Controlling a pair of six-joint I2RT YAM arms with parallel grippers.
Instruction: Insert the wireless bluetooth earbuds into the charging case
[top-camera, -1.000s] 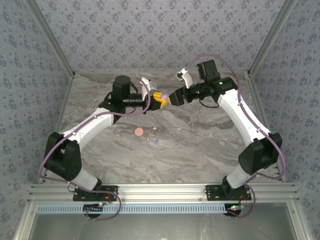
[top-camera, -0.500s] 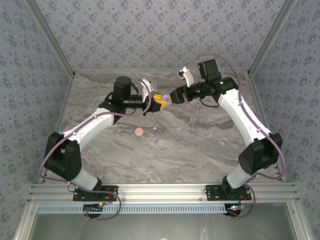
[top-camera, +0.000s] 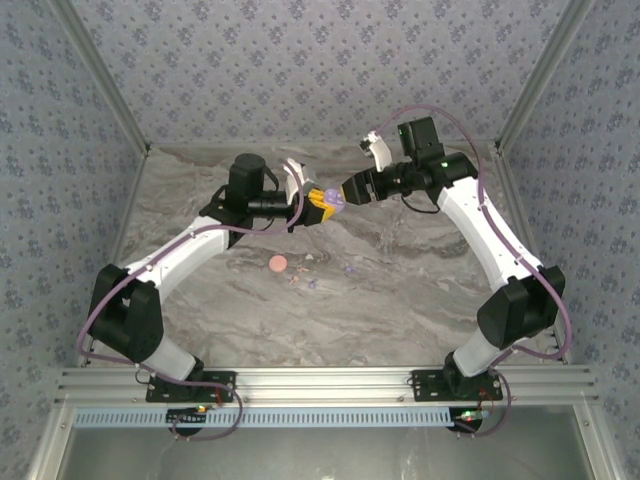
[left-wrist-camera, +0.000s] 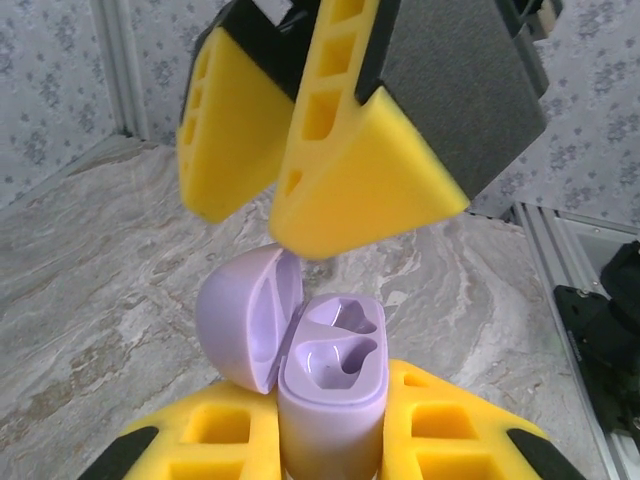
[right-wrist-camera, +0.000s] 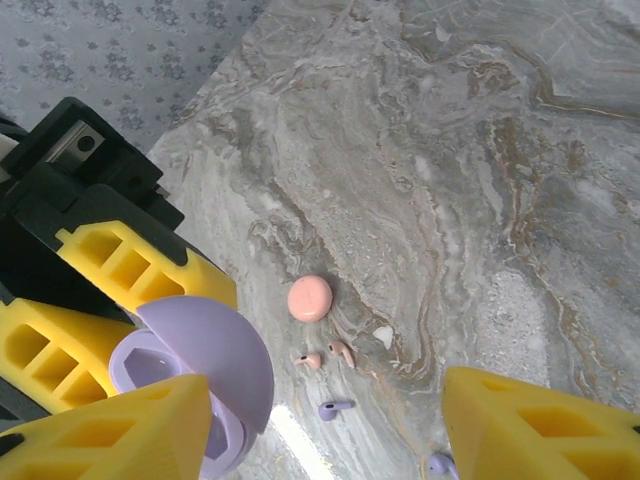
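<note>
Where the grey marbled worktop (top-camera: 420, 300) ends at its far edge, walls (top-camera: 320, 70) papered in a blue-grey floral print rise behind it, with 2 aluminium posts (top-camera: 100, 75) slanting up from the far corners. 2 white arms (top-camera: 190, 250) reach in from the near edge.

The left gripper (top-camera: 318, 203) is clenched on 1 lavender charging case (left-wrist-camera: 330, 400). The case is held above the worktop toward the far edge, with its lid swung open and its 2 sockets empty. The right gripper (top-camera: 347, 188) hangs just beside the case, jaws spread and grasping nothing.

4 earbuds (right-wrist-camera: 343, 352) lie loose near the middle of the worktop. 2 are pale pink and lie close together; 2 are lavender and lie further apart. 1 salmon-pink disc (right-wrist-camera: 310, 298) sits just beside the pink pair.
</note>
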